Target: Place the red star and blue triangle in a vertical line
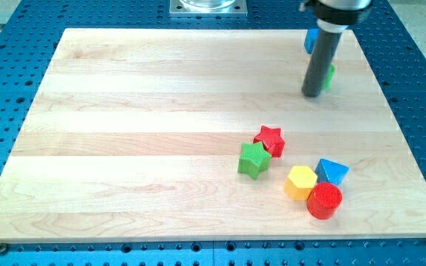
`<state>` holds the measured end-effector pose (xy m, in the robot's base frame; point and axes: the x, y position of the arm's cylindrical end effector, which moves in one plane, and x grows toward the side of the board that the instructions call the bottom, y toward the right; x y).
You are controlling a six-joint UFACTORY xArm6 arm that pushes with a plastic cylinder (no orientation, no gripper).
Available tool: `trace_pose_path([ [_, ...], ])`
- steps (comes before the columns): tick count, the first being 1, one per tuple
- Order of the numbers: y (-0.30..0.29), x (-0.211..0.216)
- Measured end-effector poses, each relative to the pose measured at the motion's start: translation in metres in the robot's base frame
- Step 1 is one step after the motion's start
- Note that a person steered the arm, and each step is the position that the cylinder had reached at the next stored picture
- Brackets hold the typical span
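Note:
The red star (271,140) lies right of the board's centre, touching a green star (254,159) at its lower left. The blue triangle (332,171) lies to the lower right of the red star, next to a yellow hexagon (301,182) and a red cylinder (324,200). My tip (313,94) is near the view's top right, low over the board, beside a green block (330,75) that the rod partly hides.
A blue block (311,40) sits behind the rod at the top right. The wooden board (124,148) lies on a blue perforated table. A metal mount (208,7) is at the view's top.

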<state>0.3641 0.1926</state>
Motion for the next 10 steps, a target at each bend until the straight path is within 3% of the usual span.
trace_pose_path([
  [1, 0.016, 0.001],
  [2, 0.028, 0.050],
  [3, -0.006, 0.106],
  [4, -0.066, 0.108],
  [7, -0.122, 0.170],
  [9, -0.155, 0.102],
  [10, -0.184, 0.105],
])
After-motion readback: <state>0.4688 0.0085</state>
